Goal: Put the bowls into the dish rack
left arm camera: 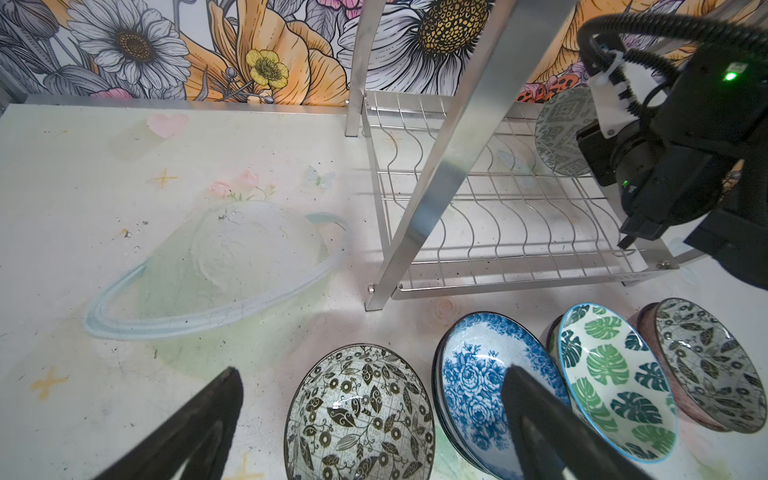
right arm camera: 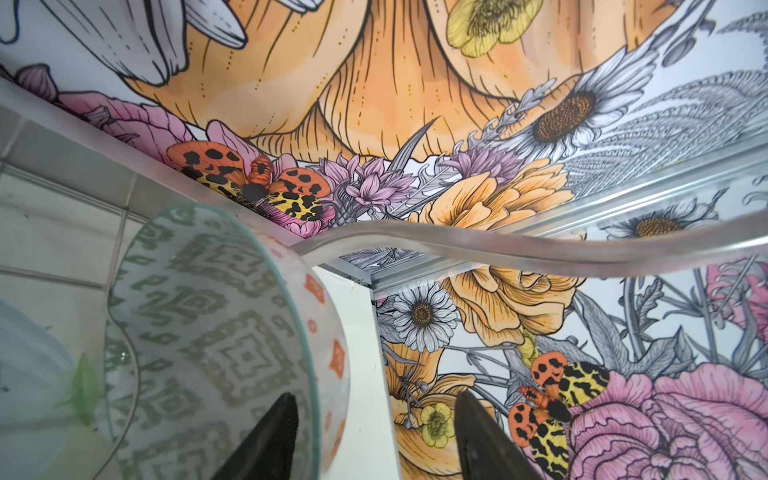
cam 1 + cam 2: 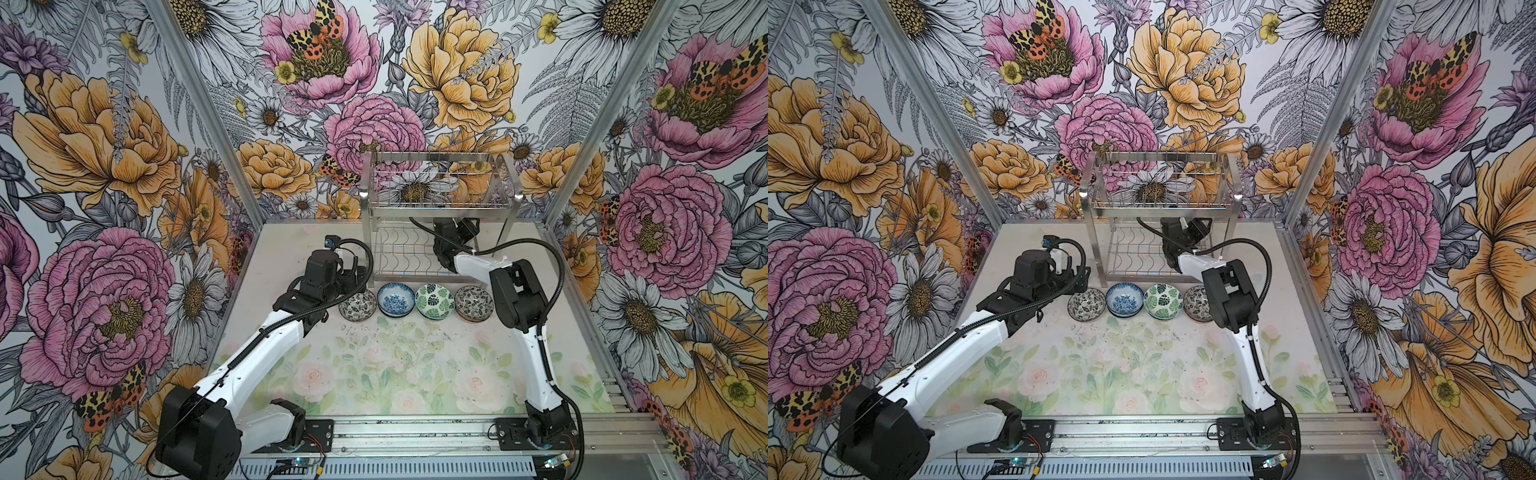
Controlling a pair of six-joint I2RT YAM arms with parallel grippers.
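Observation:
Four bowls stand in a row on the table before the dish rack (image 3: 440, 203) (image 3: 1163, 211): black-and-white leaf bowl (image 3: 358, 306) (image 1: 361, 415), blue floral bowl (image 3: 396, 299) (image 1: 473, 374), green leaf bowl (image 3: 434, 301) (image 1: 611, 374), dark floral bowl (image 3: 473, 303) (image 1: 706, 365). My left gripper (image 1: 372, 374) hangs open over the black-and-white bowl, by the row's left end. A pale green-patterned bowl (image 1: 559, 133) (image 2: 208, 332) stands on edge in the rack's lower tier. My right gripper (image 2: 378, 395) reaches in there, open, one finger inside that bowl and one outside.
The rack's upper tier (image 3: 1158, 183) is a wire basket right above my right wrist. A wavy divider wire (image 2: 498, 245) passes close in front of the right fingers. A rack post (image 1: 453, 166) stands just beyond the bowl row. Flowered walls enclose the table.

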